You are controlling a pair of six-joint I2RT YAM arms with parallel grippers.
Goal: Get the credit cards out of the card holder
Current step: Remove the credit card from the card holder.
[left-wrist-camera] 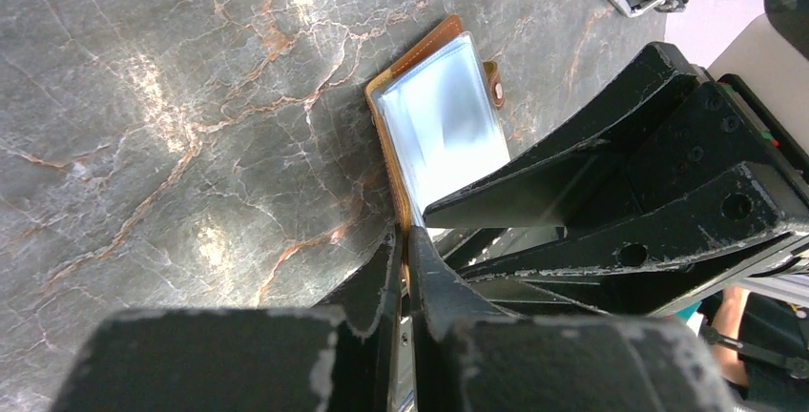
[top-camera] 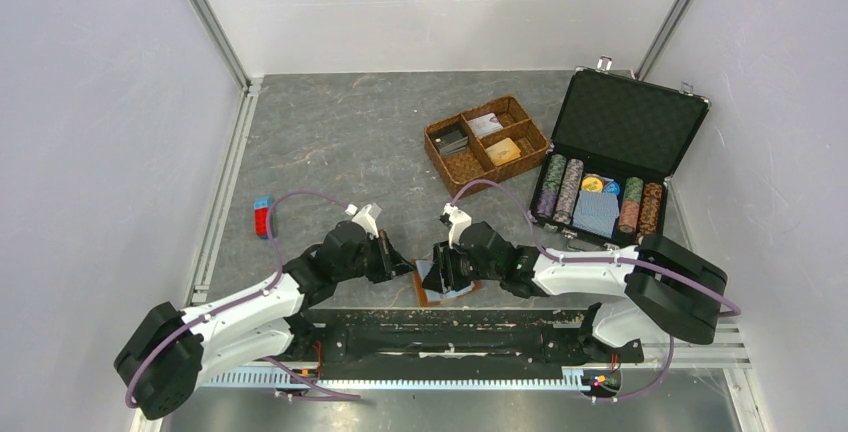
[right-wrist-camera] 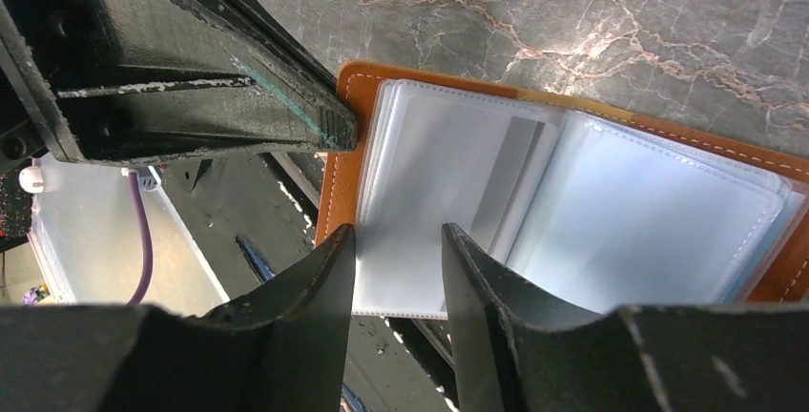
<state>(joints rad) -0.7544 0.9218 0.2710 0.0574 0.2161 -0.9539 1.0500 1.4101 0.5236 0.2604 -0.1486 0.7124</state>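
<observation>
The card holder (left-wrist-camera: 439,116) is held up open above the tabletop (top-camera: 350,142) at its near edge, between the two arms, with its clear sleeves (right-wrist-camera: 448,174) fanned upward. The sleeves in view look mostly empty; a grey strip shows through one of them, and I cannot tell whether that is a card or a reflection. One golden-orange credit card (top-camera: 503,151) lies well apart in a compartment of the woven basket (top-camera: 445,162), so the task looks well advanced, with at most a last check of the sleeves left. The left gripper (left-wrist-camera: 405,245) is nearly closed, pinching the leather cover's edge and holding the holder up. The right gripper (right-wrist-camera: 396,259) stands partly open with its fingers on either side of a sleeve's free edge, holding nothing.
</observation>
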